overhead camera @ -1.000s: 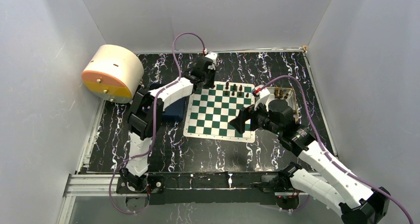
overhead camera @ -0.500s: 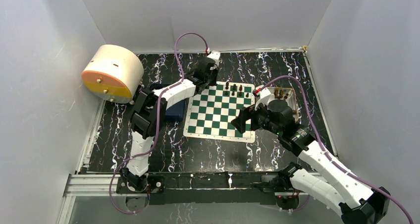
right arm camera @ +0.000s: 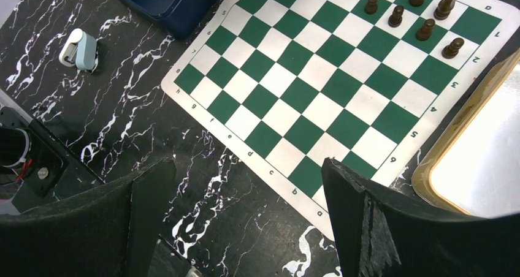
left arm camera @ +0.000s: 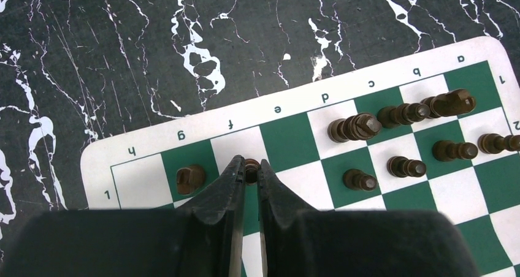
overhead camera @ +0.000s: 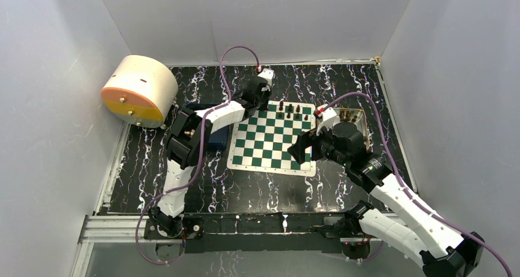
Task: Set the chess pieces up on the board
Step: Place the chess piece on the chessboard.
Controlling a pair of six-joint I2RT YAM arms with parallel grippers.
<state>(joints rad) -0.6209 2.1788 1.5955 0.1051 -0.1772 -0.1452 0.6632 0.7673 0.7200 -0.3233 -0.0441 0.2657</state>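
Note:
The green and white board [overhead camera: 268,147] lies mid-table. Several dark chess pieces [overhead camera: 290,111] stand along its far right squares. In the left wrist view my left gripper [left arm camera: 250,162] is shut on a small dark chess piece [left arm camera: 251,170], held over the white square by the letter f at the board's edge [left arm camera: 184,133]. Another piece [left arm camera: 190,179] stands one square to its left, and more pieces [left arm camera: 354,128] stand to the right. My right gripper [overhead camera: 300,147] hovers open over the board's near right corner [right arm camera: 319,93], its fingers [right arm camera: 147,194] wide apart and empty.
A gold tin tray [overhead camera: 363,125] holding a few pieces lies right of the board. A dark blue box [right arm camera: 178,4] sits by the board's left side, partly under my left arm. A cream and orange drum [overhead camera: 138,90] leans at the far left. A small white-grey object [right arm camera: 80,49] lies nearby.
My left arm has lowered its shut gripper a little at the board's far edge. The right arm has barely moved.

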